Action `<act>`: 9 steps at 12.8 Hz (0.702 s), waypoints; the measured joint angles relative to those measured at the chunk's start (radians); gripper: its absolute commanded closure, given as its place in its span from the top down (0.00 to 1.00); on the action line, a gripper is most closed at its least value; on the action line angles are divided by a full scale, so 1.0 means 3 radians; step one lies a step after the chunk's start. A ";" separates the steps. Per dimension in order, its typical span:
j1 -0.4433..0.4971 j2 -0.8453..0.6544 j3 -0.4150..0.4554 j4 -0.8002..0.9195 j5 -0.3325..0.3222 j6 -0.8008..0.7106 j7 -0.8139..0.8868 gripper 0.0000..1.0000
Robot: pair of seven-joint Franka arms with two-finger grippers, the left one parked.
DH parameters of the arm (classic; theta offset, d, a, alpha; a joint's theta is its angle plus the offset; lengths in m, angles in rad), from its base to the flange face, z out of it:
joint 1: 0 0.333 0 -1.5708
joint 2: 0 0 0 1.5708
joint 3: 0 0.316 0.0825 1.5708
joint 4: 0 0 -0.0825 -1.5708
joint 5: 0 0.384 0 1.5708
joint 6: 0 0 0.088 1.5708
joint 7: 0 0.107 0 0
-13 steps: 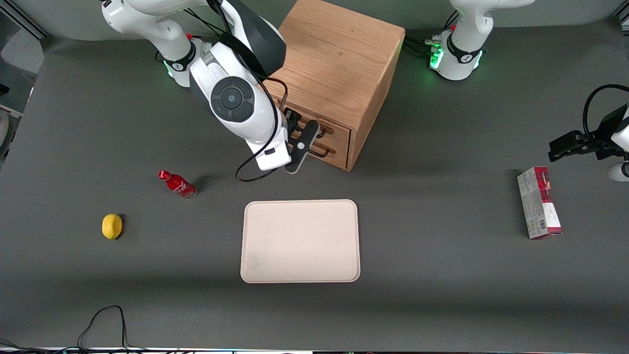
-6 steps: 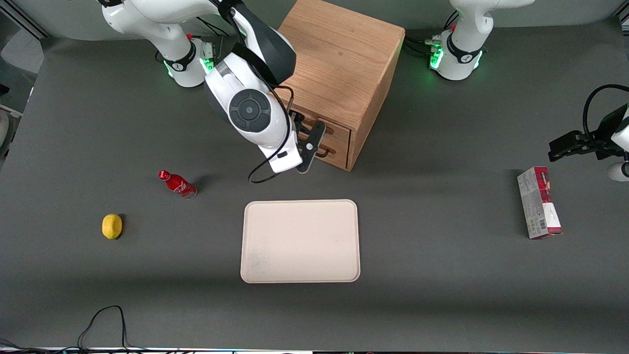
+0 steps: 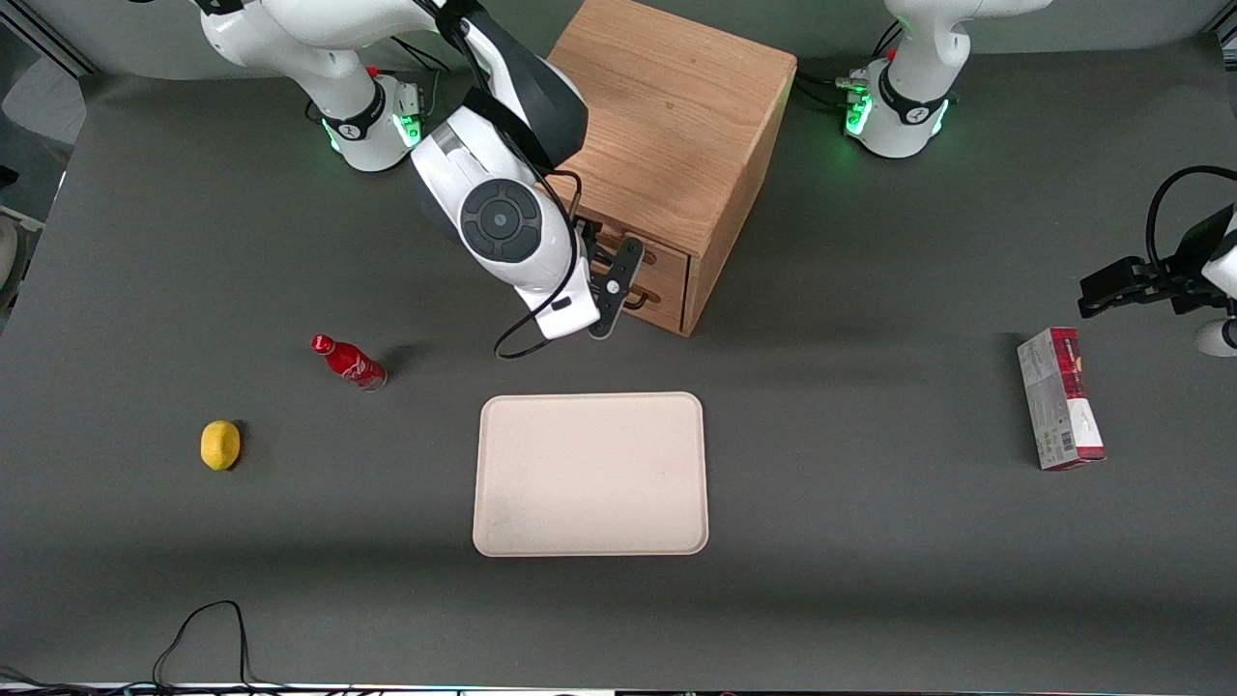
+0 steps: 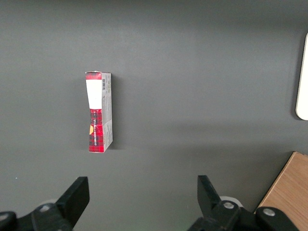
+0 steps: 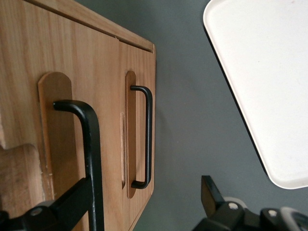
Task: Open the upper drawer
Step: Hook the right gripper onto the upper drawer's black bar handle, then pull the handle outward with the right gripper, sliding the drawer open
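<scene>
The tabletop (image 3: 870, 541) is carrying an oak cabinet (image 3: 667, 116) at twelve o'clock, and the cream tray (image 3: 589, 474) is lying nearer the front camera. The upper drawer (image 5: 57, 130) is sitting flush in the cabinet front. The end effector (image 3: 618, 285) is hovering just before its black handle (image 5: 89, 144), fingers (image 5: 72, 199) spread wide, grasping nothing.

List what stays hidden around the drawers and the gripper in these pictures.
- Front view: the wrist and gripper cover most of the upper drawer.
- Right wrist view: the upper handle runs off the picture edge beside one open jaw, so contact cannot be judged.
- Every view: the upper drawer and lower drawer are shut, contents unseen.
- Front view: the print on the carton is too small.
</scene>
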 measured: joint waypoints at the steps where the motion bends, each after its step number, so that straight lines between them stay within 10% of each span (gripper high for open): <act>1: 0.0000 0.0016 0.0003 -0.0002 0.0019 -0.0008 -0.0003 1.00; 9: -0.0008 0.0091 -0.0004 -0.0006 0.0059 -0.0025 -0.0040 1.00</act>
